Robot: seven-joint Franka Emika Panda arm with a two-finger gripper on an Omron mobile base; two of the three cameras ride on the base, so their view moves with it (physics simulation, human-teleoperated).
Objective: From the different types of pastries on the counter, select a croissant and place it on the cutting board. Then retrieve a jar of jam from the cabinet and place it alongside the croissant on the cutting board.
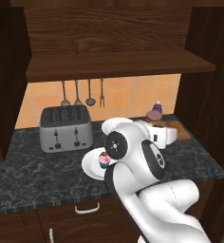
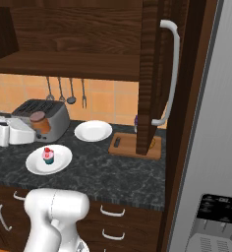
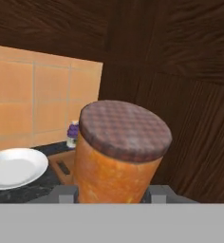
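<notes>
Hand view shows the jar of jam (image 3: 117, 156) very close up, orange with a dark brown lid. The gripper (image 3: 111, 193) pinches it, with one finger on each side of the jar at 6 o'clock. Behind the jar, at 9 o'clock, a white plate (image 3: 14, 168) sits on the dark counter (image 3: 19, 193). Just beside that plate lies the cutting board (image 3: 61, 167), with a small dark thing on it. A little bottle with a purple label (image 3: 72, 135) stands at the far end of the board, by the orange tiles.

Right base view shows the jar (image 2: 38, 122) held up at 9 o'clock, in front of the toaster (image 2: 51, 117) and above the counter (image 2: 113, 172). The white hand sits to its left. The cupcake (image 2: 48, 155) rests on a white plate (image 2: 61, 160) below the jar. Another plate (image 2: 93, 131) lies at the middle. The cutting board (image 2: 125, 146) lies at 3 o'clock from it, partly behind the open door of the cabinet (image 2: 150, 74). A bit of golden-brown pastry peeks out at the door's bottom edge, but I cannot tell if it is the croissant.

Left base view shows the cupcake (image 1: 103, 160) on its plate, half hidden by the white arm.
</notes>
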